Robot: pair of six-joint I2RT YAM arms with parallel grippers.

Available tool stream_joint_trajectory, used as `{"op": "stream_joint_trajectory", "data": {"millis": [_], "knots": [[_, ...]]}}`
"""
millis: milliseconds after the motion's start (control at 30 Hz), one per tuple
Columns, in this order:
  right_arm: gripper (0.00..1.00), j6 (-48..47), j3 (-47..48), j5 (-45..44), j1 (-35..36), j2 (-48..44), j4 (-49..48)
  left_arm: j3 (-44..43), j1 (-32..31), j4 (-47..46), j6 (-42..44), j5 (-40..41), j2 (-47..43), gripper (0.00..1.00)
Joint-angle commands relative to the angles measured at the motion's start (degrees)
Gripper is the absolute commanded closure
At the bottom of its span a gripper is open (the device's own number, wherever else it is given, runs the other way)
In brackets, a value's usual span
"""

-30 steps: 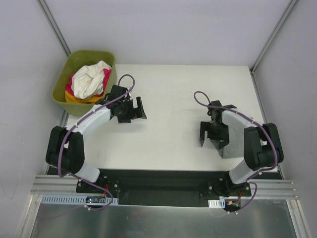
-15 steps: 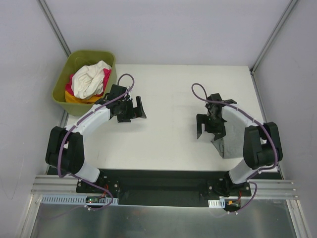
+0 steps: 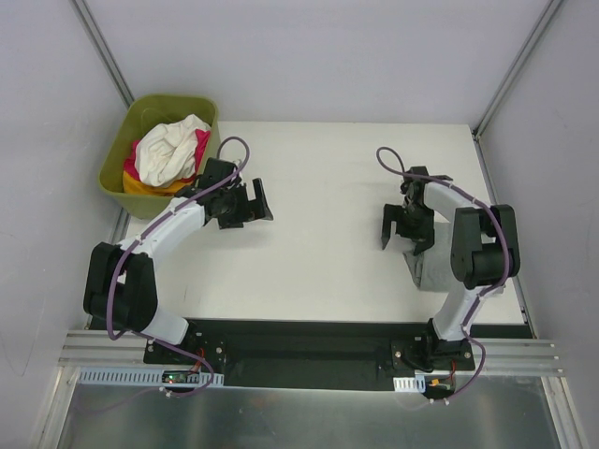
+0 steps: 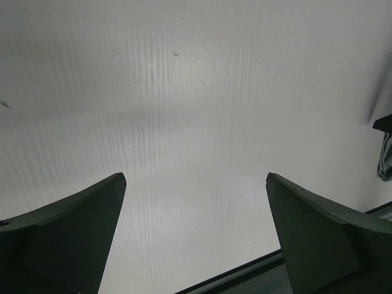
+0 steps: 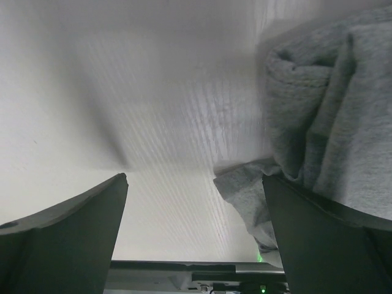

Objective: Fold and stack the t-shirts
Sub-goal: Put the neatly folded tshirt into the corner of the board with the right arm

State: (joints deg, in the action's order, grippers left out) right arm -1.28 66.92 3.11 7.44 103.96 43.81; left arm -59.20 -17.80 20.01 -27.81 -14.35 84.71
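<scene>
A folded heather grey t-shirt (image 3: 426, 273) lies at the table's right side, partly under my right arm. In the right wrist view it (image 5: 331, 116) fills the upper right, with a loose corner reaching in by the right finger. My right gripper (image 3: 405, 236) is open and empty just left of and behind the shirt; its jaws (image 5: 195, 180) stand wide over bare table. White (image 3: 168, 150), magenta-pink (image 3: 200, 150) and orange-yellow (image 3: 150, 185) shirts lie bunched in the tub. My left gripper (image 3: 251, 208) is open and empty over bare table (image 4: 195, 177), right of the tub.
The olive-green tub (image 3: 142, 117) stands off the table's back left corner. The white table (image 3: 318, 187) has grey walls behind and at both sides. A black base strip (image 3: 299, 341) runs along the near edge.
My right gripper has swung back, away from the front of the grey shirt, still open. My left gripper has hardly moved.
</scene>
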Motion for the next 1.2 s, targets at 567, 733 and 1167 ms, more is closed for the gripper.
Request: {"op": "stream_joint_trajectory", "data": {"millis": [567,733,1167], "knots": [[0.03,-2.0,-5.7,0.8,-0.3,-5.7,-3.4,0.0,1.2,0.8,-0.5,2.0,-3.9,0.01],[0.03,-2.7,-1.4,1.8,0.8,-8.3,-2.5,-1.4,1.3,1.1,-0.1,3.2,-4.9,0.01],[0.03,0.2,6.5,1.0,1.8,-27.2,-8.6,-6.3,1.7,8.1,-1.3,12.8,-11.5,0.01]]}}
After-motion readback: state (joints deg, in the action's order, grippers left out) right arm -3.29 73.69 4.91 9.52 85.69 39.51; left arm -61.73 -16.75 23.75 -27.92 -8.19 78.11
